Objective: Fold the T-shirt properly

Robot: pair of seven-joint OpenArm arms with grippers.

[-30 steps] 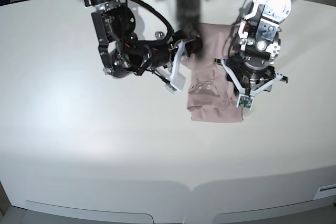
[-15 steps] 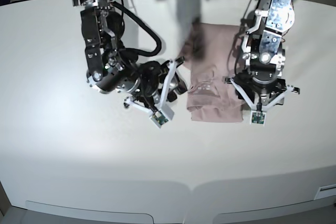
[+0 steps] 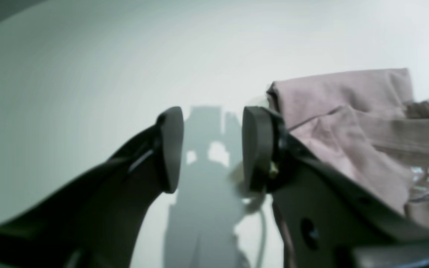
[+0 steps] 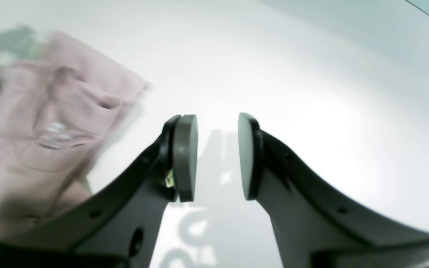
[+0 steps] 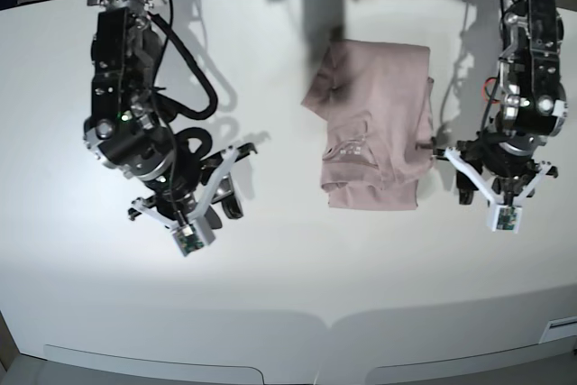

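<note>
T-shirt [image 5: 379, 128] lies mid-bench toward the far side, folded into a rough soft rectangle of matte mauve-pink cotton, wrinkled on top, with layered edges and a small white neck print [image 5: 351, 148] facing up. The bench [image 5: 288, 286] is smooth, glossy white, and curved along its near edge. Left gripper [image 3: 212, 149] sits just beside the shirt's edge, right gripper [image 4: 217, 156] well apart from it over bare bench; both have flat, dark, disc-shaped pads on black curved fingers, parted at a moderate gap with nothing between them.
</note>
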